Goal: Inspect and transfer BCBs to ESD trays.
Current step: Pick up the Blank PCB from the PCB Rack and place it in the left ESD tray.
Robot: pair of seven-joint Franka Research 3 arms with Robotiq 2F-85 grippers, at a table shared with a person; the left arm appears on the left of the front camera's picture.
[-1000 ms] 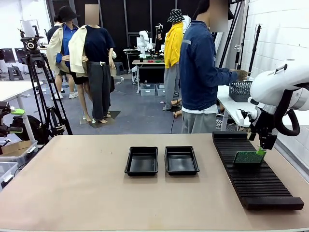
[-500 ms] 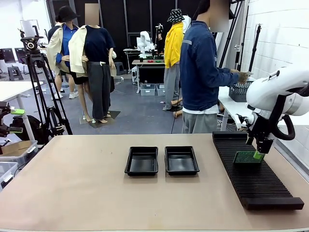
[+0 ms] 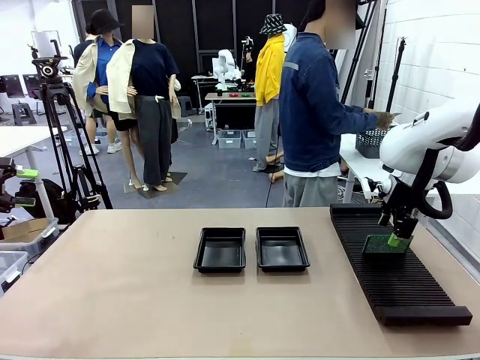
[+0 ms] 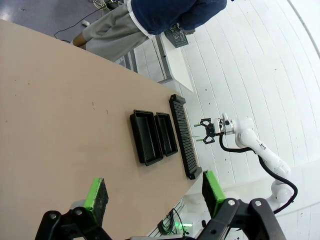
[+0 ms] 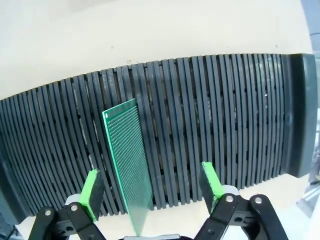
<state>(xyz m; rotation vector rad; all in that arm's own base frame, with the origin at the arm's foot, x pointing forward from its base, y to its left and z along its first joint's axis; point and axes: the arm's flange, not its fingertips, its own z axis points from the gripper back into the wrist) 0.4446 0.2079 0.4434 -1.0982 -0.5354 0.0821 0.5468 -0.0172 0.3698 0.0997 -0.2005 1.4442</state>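
Circuit board stands on edge in a slot of the ribbed black rack at the right of your desk. Your right jaws straddle it wide open, green pads clear of both faces, gripping nothing. Your left jaws hang spread wide and empty above the desk. Mid-desk, two black trays sit side by side. Beyond the far edge a person stands side-on.
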